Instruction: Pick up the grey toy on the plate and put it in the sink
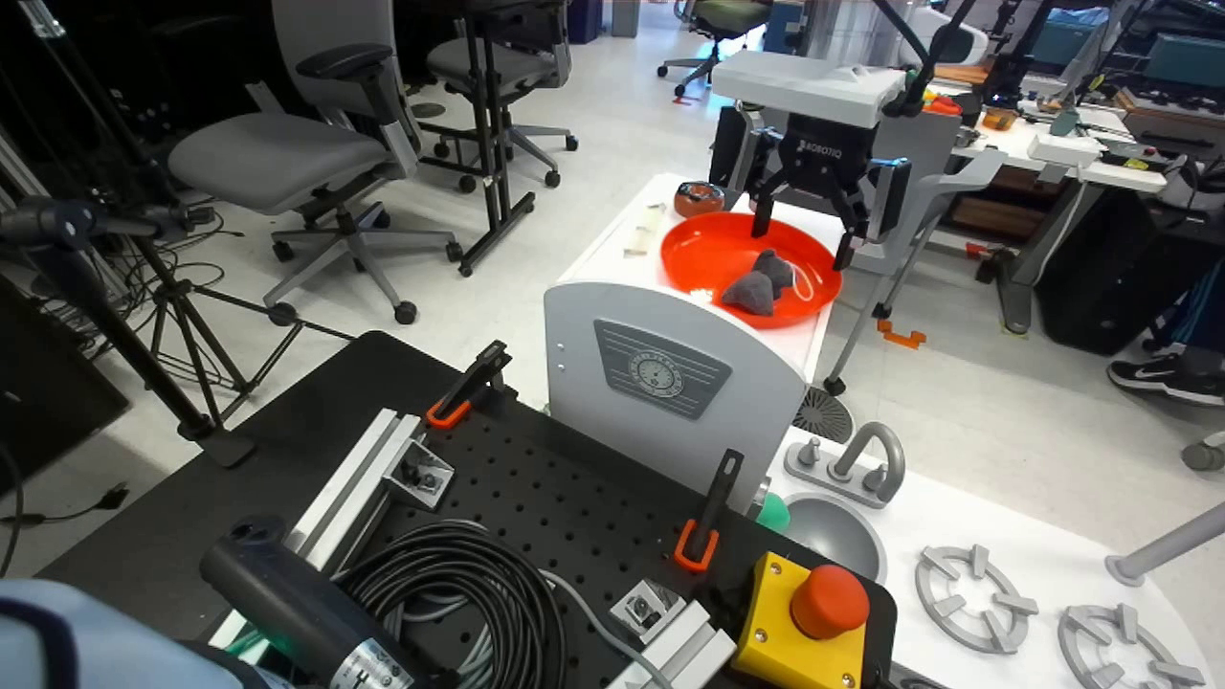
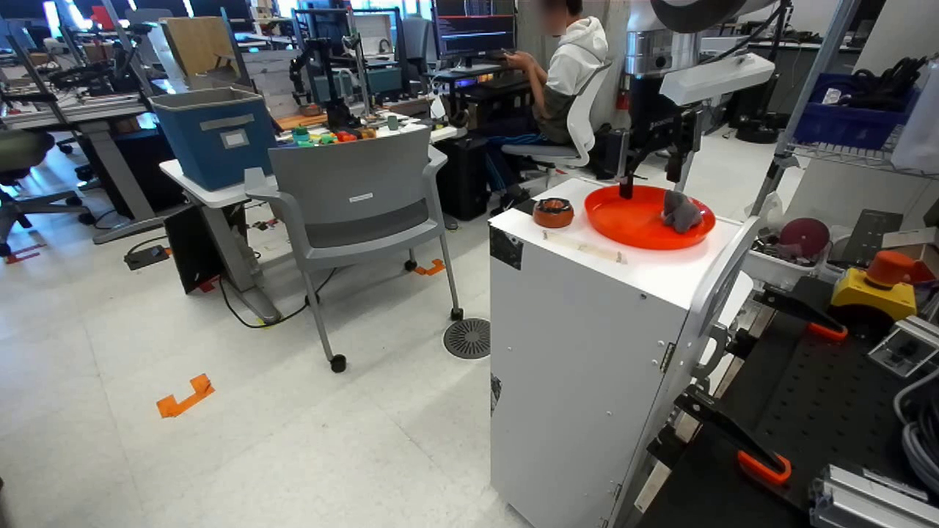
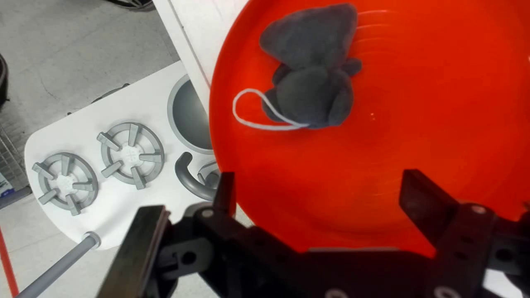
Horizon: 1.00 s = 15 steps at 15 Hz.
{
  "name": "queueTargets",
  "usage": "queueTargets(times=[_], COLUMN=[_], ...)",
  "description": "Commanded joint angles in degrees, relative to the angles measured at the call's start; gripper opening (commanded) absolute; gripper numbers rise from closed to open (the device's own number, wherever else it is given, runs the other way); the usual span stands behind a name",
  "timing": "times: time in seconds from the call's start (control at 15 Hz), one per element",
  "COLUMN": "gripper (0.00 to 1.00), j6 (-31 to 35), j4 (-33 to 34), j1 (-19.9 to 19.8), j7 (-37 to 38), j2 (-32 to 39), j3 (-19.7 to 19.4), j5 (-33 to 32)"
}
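The gripper (image 3: 318, 182) stands over the plate (image 3: 414, 103) with its jaws spread wide apart; in the wrist view, orange plate surface shows between them. Contact between gripper and plate cannot be determined. The grey toy (image 3: 312, 91) lies inside the plate, near the rim and outside the jaws, with its white cord loop (image 3: 271, 128) resting on the orange surface; its face cannot be made out. The wrist view cuts off the plate at the top and right, and the gripper covers part of its lower edge. The sink (image 3: 190, 116) is partly concealed behind the white top (image 3: 207, 25) and the plate; part of the faucet (image 3: 192, 182) is also masked. In an exterior view, a green object (image 1: 773, 513) shows at the edge of the sink, partly hidden by the perforated board (image 1: 574, 488); whether it sits in the basin cannot be determined. An orange ring-shaped item (image 2: 553, 213) stands beside the plate in both exterior views. In an exterior view, a blue bin (image 2: 220, 147) stands on a table (image 2: 242, 192), its interior mostly hidden by its walls. A dark blue basket (image 2: 843, 128) on a wire shelf (image 2: 855, 156) holds black items (image 2: 891, 84) that cannot be identified. A white bin (image 2: 783, 271) holds a dark red round object (image 2: 805, 238) among parts too small to identify.
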Motion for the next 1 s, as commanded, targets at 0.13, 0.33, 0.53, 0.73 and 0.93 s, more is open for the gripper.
queueTargets(times=[0.13, 0.33, 0.53, 0.73, 0.93], gripper=[1.00, 1.00, 1.00, 1.00, 1.00], j6=[-0.1, -0.1, -0.2, 0.0, 0.1], j4=[0.1, 0.1, 0.1, 0.0, -0.2], j1=[0.2, 0.2, 0.1, 0.1, 0.2], j7=[-0.1, -0.1, -0.4, -0.4, 0.3], j2=[0.0, 0.0, 0.0, -0.1, -0.3], j3=[-0.2, -0.2, -0.1, -0.1, -0.2], j5=[0.1, 0.1, 0.3, 0.3, 0.4])
